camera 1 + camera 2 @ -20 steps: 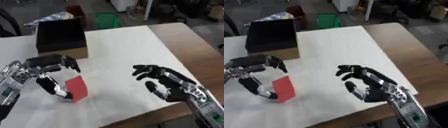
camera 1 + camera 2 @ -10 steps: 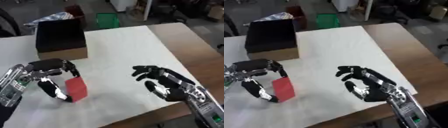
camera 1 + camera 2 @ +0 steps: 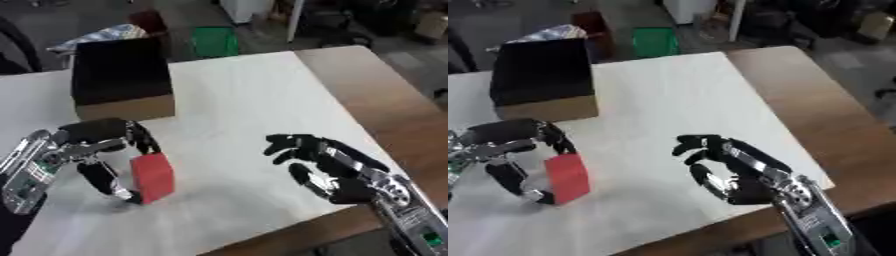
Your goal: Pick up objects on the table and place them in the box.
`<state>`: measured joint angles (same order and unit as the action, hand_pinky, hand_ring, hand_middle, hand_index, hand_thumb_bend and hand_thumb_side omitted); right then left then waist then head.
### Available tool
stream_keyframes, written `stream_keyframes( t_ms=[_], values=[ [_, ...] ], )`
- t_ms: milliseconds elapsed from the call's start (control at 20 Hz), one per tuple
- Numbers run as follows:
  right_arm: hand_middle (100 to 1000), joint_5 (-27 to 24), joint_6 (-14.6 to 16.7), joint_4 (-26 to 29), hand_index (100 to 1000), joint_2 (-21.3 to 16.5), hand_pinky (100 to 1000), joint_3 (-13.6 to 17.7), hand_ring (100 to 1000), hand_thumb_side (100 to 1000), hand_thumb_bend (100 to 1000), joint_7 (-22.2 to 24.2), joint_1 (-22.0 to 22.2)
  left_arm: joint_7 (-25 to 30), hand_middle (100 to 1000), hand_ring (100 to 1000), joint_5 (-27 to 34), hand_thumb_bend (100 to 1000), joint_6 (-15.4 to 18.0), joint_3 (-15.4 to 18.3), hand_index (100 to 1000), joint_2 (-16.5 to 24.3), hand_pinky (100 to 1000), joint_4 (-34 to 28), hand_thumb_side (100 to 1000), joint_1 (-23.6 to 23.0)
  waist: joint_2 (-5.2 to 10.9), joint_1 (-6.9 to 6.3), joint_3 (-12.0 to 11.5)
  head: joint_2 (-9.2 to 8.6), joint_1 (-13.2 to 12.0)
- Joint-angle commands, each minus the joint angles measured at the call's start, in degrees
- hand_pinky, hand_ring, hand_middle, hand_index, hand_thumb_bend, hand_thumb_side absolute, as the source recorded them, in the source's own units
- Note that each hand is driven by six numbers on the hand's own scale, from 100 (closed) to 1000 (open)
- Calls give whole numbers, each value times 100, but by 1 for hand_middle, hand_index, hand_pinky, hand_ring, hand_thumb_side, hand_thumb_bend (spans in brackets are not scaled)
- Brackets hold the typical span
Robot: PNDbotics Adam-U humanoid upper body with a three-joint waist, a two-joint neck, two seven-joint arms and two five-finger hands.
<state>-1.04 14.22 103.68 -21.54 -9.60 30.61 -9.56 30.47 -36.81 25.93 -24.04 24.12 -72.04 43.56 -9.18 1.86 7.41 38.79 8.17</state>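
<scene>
On white table [image 3: 245, 95]: left robot hand [image 3: 101, 150] pinching unlabelled red block [image 3: 153, 177].

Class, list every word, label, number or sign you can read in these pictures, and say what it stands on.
None can be read: the red block, the open box and the white tabletop show no lettering.
A small green patch on the right forearm is too blurred to read.
</scene>
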Motion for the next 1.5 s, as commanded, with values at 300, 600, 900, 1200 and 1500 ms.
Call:
stream_keyframes(
  t_ms=[300,600,900,1200,1500],
  values=[
    [772,21,4,34,851,-71,775,30,1000,626,100,-32,-44,-877,275,437,314,627,-243,56,516,37,516,-144,166,64,63,10,-5,24,19],
    [773,-17,26,45,852,-69,775,40,1000,618,100,-33,-67,-1192,252,437,491,619,-382,76,484,54,514,-324,156,73,68,7,-2,21,31],
    [772,-29,37,42,853,-77,776,46,1000,617,100,-23,-72,-1188,247,438,606,600,-482,140,480,100,515,-482,146,75,74,3,-7,6,36],
    [772,-41,46,42,853,-84,776,51,1000,616,100,-22,-74,-1271,236,435,698,574,-601,268,471,190,515,-591,140,89,80,-1,-8,-13,41],
    [772,-45,51,46,853,-91,776,52,1000,614,100,-16,-69,-1586,232,432,789,582,-798,578,466,412,511,-685,107,158,85,-9,-5,-12,41]
  ],
)
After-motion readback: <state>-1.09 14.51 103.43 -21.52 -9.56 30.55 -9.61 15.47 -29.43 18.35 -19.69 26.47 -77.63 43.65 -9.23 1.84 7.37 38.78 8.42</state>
